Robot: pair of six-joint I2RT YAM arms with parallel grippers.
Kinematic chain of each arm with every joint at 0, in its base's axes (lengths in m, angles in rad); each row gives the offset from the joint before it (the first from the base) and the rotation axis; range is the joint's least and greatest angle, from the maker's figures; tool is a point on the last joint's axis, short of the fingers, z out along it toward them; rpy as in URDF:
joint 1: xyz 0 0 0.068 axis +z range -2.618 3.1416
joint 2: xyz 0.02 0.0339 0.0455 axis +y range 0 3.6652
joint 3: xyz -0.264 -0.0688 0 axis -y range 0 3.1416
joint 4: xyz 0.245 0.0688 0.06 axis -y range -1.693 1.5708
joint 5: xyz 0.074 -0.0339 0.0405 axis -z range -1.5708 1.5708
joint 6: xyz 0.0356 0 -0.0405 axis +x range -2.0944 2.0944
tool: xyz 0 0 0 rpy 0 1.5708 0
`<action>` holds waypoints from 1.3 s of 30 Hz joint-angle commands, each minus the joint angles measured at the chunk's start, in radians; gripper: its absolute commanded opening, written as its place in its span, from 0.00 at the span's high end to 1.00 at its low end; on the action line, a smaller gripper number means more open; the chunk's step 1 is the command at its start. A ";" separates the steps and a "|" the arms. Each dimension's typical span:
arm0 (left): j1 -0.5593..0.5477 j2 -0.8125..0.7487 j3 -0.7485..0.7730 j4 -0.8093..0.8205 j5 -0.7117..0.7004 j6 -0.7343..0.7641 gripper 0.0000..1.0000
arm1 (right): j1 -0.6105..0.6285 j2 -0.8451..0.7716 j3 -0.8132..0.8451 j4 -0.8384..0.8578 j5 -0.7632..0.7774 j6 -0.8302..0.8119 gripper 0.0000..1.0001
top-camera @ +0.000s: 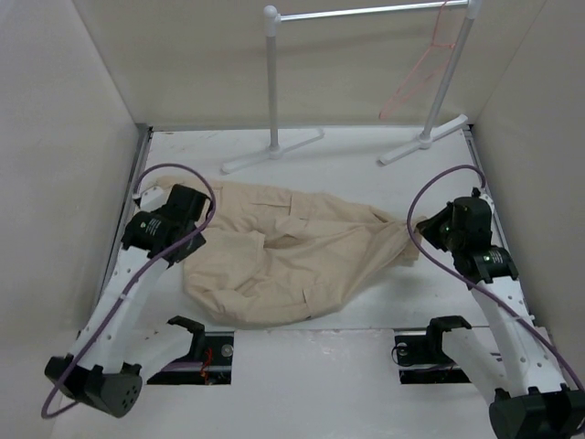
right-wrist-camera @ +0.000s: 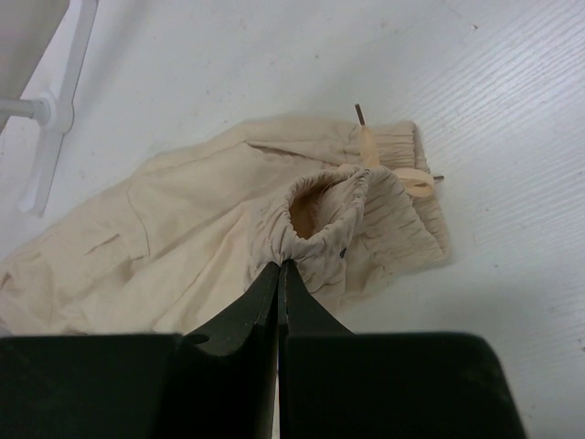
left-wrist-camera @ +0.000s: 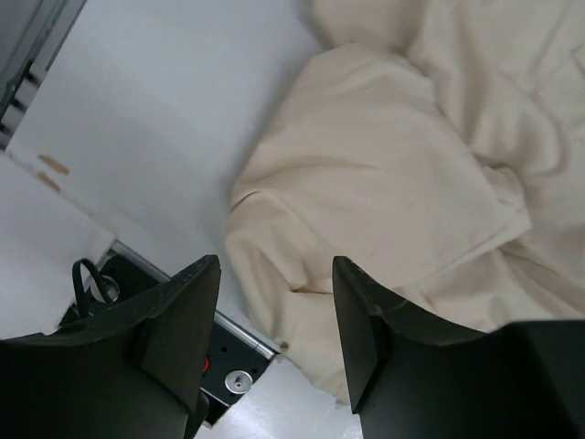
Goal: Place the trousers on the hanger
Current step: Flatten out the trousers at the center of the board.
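Note:
The beige trousers (top-camera: 292, 256) lie crumpled across the middle of the table. My right gripper (right-wrist-camera: 280, 263) is shut on the gathered elastic waistband (right-wrist-camera: 338, 215) at their right end and lifts it slightly; in the top view it sits at the cloth's right tip (top-camera: 422, 229). My left gripper (left-wrist-camera: 274, 274) is open and empty, hovering over the left edge of the trousers (left-wrist-camera: 393, 165); in the top view it is at the cloth's left side (top-camera: 196, 212). The pink wire hanger (top-camera: 422, 69) hangs from the rack bar at the back right.
The white tubular garment rack (top-camera: 272, 82) with its silver bar (top-camera: 366, 11) stands at the back, feet on the table. White walls enclose left, right and back. Two dark recesses (top-camera: 206, 352) lie at the near edge.

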 commanded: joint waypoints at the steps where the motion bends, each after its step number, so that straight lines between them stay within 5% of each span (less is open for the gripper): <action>1: 0.098 -0.087 -0.135 0.072 0.083 0.041 0.51 | 0.024 -0.027 0.003 0.009 -0.003 -0.012 0.95; 7: 0.218 -0.086 -0.365 0.441 0.124 0.113 0.46 | 0.055 -0.041 -0.034 -0.011 -0.002 -0.024 0.95; 18: 0.412 0.218 -0.402 0.907 0.282 0.246 0.39 | 0.148 -0.050 -0.046 0.006 -0.017 -0.020 0.94; 23: 0.413 0.293 -0.419 0.936 0.350 0.254 0.46 | 0.177 -0.052 -0.055 0.022 -0.014 0.007 0.94; 31: 0.514 0.225 -0.453 0.771 0.370 0.242 0.98 | 0.165 -0.024 -0.015 0.041 -0.026 -0.013 0.93; 39: 0.620 -0.124 -0.127 0.407 0.269 0.153 1.00 | 0.182 0.012 0.022 0.055 -0.029 -0.007 0.93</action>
